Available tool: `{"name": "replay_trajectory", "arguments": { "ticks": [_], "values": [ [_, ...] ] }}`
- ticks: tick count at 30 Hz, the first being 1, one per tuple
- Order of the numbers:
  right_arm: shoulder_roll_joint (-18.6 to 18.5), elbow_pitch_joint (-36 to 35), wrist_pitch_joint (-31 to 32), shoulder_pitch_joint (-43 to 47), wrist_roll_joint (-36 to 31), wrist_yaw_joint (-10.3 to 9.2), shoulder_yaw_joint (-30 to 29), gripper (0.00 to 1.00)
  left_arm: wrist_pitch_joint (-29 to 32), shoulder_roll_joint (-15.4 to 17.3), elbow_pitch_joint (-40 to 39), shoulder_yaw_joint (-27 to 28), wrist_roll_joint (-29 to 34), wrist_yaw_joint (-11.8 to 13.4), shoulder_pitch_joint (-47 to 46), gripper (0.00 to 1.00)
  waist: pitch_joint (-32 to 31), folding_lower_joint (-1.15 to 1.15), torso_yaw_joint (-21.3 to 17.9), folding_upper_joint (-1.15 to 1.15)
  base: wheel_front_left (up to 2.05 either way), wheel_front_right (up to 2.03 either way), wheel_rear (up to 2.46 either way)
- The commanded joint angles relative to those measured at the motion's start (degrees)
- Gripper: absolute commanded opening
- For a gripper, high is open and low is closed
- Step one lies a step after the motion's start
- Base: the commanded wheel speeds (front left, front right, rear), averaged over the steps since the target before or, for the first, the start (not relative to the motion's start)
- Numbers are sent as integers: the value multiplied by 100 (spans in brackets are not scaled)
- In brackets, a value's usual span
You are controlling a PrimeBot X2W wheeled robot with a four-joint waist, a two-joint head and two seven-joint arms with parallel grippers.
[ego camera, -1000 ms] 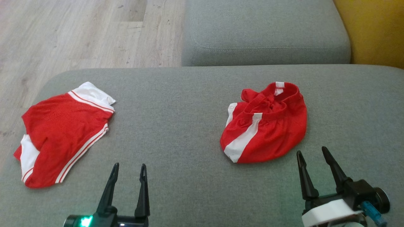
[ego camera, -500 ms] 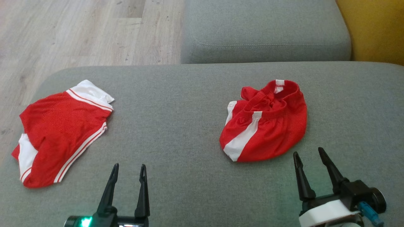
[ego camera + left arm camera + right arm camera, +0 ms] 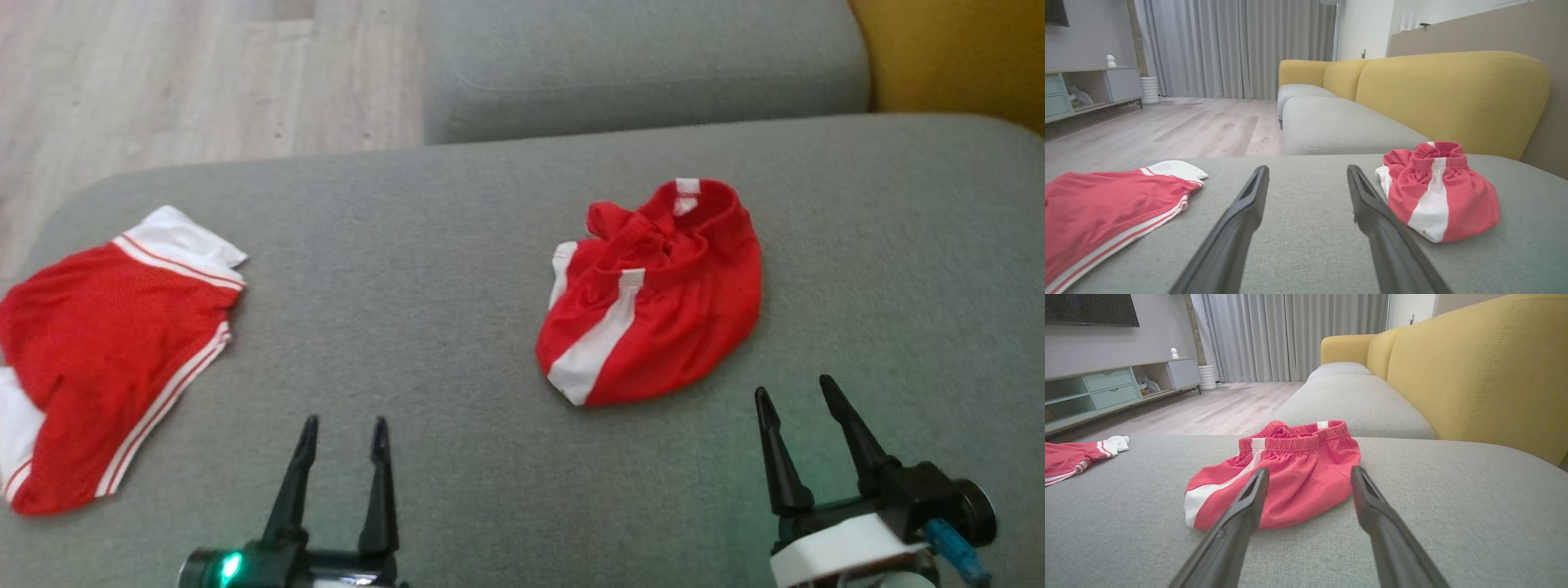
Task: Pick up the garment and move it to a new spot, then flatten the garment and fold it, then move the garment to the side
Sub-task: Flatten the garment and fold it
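A crumpled red garment (image 3: 653, 294) with a white side stripe lies bunched on the grey sofa seat (image 3: 441, 269), right of centre. The left wrist view shows this garment (image 3: 1437, 192) to the right, and in the right wrist view the garment (image 3: 1290, 473) lies just ahead of the fingers. My right gripper (image 3: 793, 386) is open, a short way from its near right edge and not touching it. My left gripper (image 3: 344, 422) is open over bare cushion, with nothing between its fingers. Both wrist views show open jaws, left gripper (image 3: 1306, 167) and right gripper (image 3: 1309, 468).
A second red garment (image 3: 106, 343) with white trim lies flat at the seat's left end, by the edge. Beyond that edge is wooden floor (image 3: 163, 73). Another grey seat cushion (image 3: 637, 65) lies ahead, and a yellow backrest (image 3: 955, 57) is on the right.
The whole head picture has shifted left and up, so the camera moved. Both garments lie as before, and both grippers stay open.
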Motion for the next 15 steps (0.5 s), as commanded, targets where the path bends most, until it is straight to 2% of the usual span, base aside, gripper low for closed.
{"name": "replay_trajectory", "arguments": {
  "ticks": [1, 9, 15],
  "values": [
    [-31, -198, -15, -258, -31, -4, 164, 100, -46, -45, -123, 88, 32, -58, -402, 100, 129, 0, -150, 0, 0, 0, 0],
    [-31, -332, -15, -658, -78, -4, 166, 100, -46, 83, 575, -498, 678, -931, -1737, 100, 881, 0, -637, 0, 0, 0, 0],
    [-31, -406, -15, -949, -57, -4, 152, 100, -46, 357, 1646, -1183, 1115, -1235, -3221, 100, 1395, 0, -949, 0, 0, 0, 0]
  ]
}}
